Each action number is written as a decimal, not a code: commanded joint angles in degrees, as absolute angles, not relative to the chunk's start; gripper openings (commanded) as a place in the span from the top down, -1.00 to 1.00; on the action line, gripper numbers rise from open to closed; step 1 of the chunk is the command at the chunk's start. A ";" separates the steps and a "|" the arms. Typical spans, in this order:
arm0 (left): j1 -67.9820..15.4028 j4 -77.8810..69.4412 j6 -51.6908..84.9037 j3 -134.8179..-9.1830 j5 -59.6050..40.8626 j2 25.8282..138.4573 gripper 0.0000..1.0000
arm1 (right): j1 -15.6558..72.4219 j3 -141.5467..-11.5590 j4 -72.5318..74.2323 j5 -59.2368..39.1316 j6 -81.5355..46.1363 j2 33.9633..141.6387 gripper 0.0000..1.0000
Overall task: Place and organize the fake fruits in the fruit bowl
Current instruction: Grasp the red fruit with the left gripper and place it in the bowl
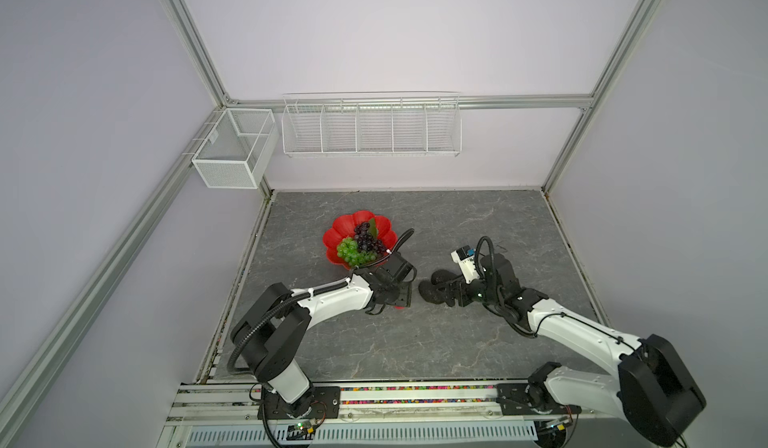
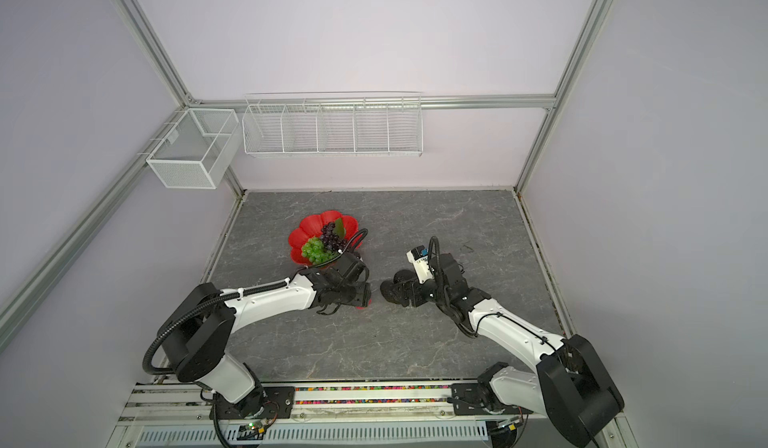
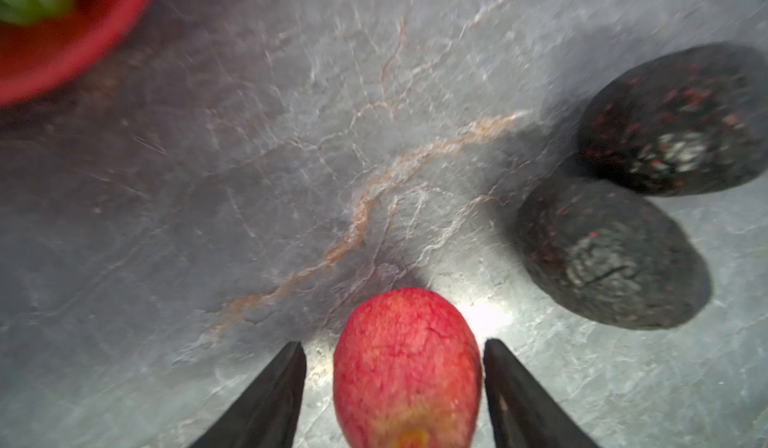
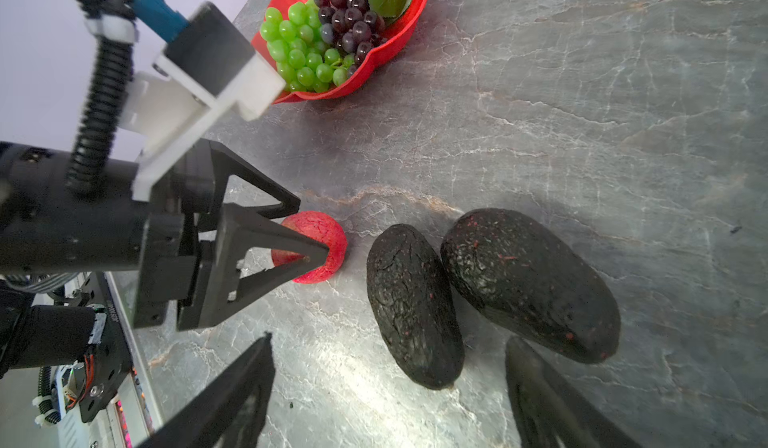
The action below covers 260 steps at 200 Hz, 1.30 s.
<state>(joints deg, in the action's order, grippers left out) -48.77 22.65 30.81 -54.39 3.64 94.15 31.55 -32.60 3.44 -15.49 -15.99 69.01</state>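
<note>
The left gripper (image 3: 392, 344) straddles a small red apple (image 3: 407, 367) on the grey marbled table (image 3: 291, 134). Its jaws are parted to either side, and one fingertip seems just clear of the skin, though blur makes contact hard to judge. The right gripper (image 4: 388, 338) (jaws spread wide) has the nearer avocado (image 4: 415, 304) beyond its fingertips. A second avocado (image 4: 528, 284) lies against the first. Farther back, the red scalloped fruit bowl (image 4: 374, 72) holds a green grape bunch (image 4: 299, 51) and a dark purple grape bunch (image 4: 349, 18) with a leaf.
</note>
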 commanded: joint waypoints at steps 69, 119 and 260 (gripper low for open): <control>-48.81 19.13 32.67 -51.81 4.22 93.06 -0.14 | 30.80 -35.86 1.13 -14.22 -13.14 69.67 -0.77; -47.71 22.63 31.67 -53.28 11.17 85.39 -0.06 | 30.14 -41.67 3.25 -16.25 -15.58 75.86 -0.77; -27.77 28.46 18.17 -80.28 11.05 108.27 -0.07 | 31.09 -40.57 4.92 -15.53 -17.95 75.74 -0.76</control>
<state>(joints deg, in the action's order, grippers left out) -27.94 24.21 20.43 -78.04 9.82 107.22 30.85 -41.67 3.07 -15.90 -17.61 76.29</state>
